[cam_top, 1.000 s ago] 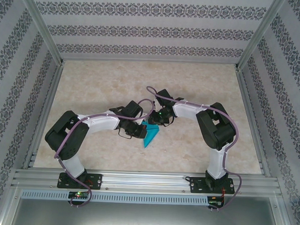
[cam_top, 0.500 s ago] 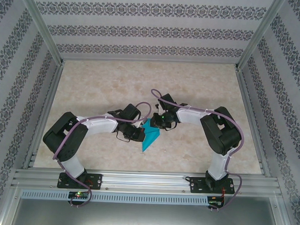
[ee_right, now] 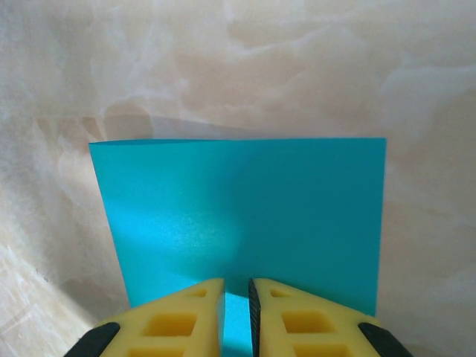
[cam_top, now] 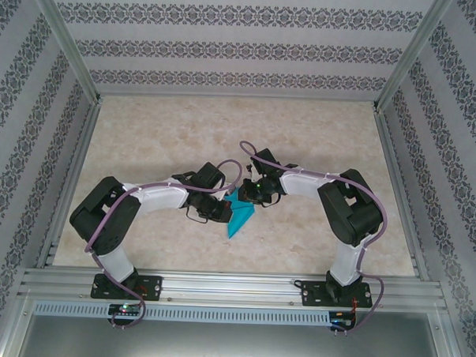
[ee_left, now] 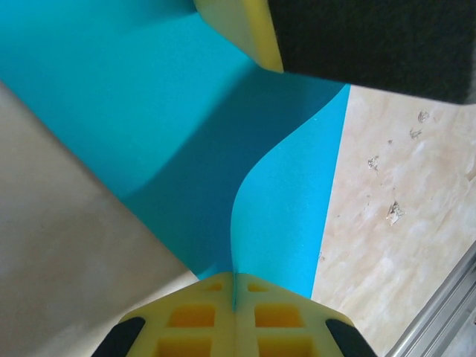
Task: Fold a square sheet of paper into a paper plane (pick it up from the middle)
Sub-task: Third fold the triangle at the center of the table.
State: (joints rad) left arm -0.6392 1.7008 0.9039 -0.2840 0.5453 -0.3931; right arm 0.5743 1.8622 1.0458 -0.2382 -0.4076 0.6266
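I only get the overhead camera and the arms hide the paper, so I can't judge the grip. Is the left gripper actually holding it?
Observer: Yes, the left gripper is shut on the paper, at its edge.
Operator: And the right?
Observer: The right gripper is part open over it, paper showing between its jaws.
Operator: Is the sheet flat?
Observer: No, the left wrist camera shows its edge bowing in a curve.

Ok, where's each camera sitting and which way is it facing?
Top external: above and behind the robot, looking down at the table; left arm and right arm meet at the teal paper.
Left wrist: on the left arm, facing along the left gripper, shut on the paper.
Right wrist: likewise, right gripper part open over the paper.
Shared: paper and tabletop, all three.
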